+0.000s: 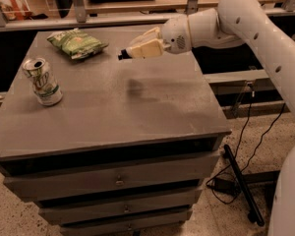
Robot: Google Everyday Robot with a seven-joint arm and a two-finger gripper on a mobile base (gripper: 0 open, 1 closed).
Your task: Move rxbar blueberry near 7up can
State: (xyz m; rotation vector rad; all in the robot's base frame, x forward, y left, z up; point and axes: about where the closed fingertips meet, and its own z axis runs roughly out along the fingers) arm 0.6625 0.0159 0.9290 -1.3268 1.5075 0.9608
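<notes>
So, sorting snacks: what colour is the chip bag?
Chip bag: green, camera view; gripper beside it holds rxbar blueberry.

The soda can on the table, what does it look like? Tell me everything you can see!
The soda can looks like shiny metal, silver-white with green print and a round rim on top. It stands upright on the grey table, near the left edge in the picture. Only the table touches it. The green bag lies behind it, apart. The robot's hand hovers over the back of the table, well away from the can.
</notes>
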